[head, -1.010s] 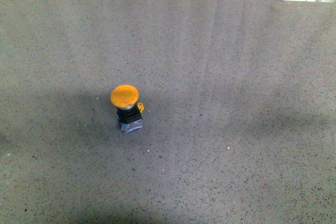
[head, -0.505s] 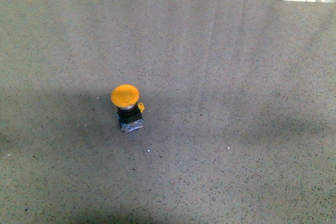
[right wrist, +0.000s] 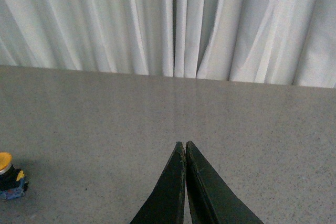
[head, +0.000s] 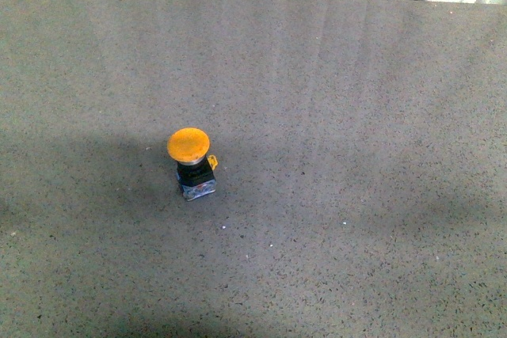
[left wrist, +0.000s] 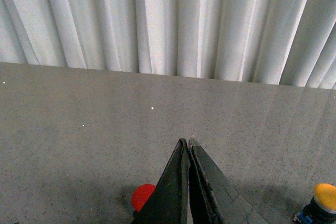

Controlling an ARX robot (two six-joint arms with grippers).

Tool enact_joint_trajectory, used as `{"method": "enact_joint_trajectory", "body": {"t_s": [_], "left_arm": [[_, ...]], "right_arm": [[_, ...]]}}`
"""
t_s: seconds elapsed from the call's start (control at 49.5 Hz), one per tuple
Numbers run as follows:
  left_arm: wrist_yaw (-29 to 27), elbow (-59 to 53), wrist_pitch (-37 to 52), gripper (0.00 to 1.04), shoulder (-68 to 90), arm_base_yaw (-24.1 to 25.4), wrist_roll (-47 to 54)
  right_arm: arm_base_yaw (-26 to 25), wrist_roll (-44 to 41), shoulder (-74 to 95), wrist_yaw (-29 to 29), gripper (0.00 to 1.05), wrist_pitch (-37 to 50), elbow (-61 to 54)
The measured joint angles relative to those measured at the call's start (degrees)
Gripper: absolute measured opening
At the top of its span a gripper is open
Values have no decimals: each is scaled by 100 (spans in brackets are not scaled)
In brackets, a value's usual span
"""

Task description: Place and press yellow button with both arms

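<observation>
Both grippers, left point(left wrist: 188, 142) and right point(right wrist: 185, 144), seemingly closed, empty.

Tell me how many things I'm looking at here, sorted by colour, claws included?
Yellow: 1, the button standing on the table.
Red: 1, a round red thing half hidden behind the left gripper; what it is cannot be told.
Black: 2, the left gripper and the right gripper, both shut and empty.
Total: 4.
</observation>
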Motion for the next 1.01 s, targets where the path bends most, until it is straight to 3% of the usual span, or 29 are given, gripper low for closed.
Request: {"method": "enact_joint_trajectory", "body": {"t_s": [0.202, 0.263, 0.545, 0.768, 0.808, 1.01], "left_arm": [[0, 0, 0, 1, 0, 0, 0], [0, 0, 0, 8, 0, 0, 0], [0, 0, 0, 49, 0, 0, 0], [0, 0, 0, 95, 0, 0, 0], [0, 0, 0, 96, 0, 0, 13], [0, 0, 0, 96, 0, 0, 13]], "right_arm": [[0, 0, -22, 0, 1, -17, 0], [0, -13, -24, 2, 3, -20, 0], [0, -11, -28, 0, 43, -20, 0], [0, -11, -28, 0, 89, -20, 0], [0, -11, -28, 0, 96, -20, 0], [0, -11, -28, 0, 96, -20, 0]]}}
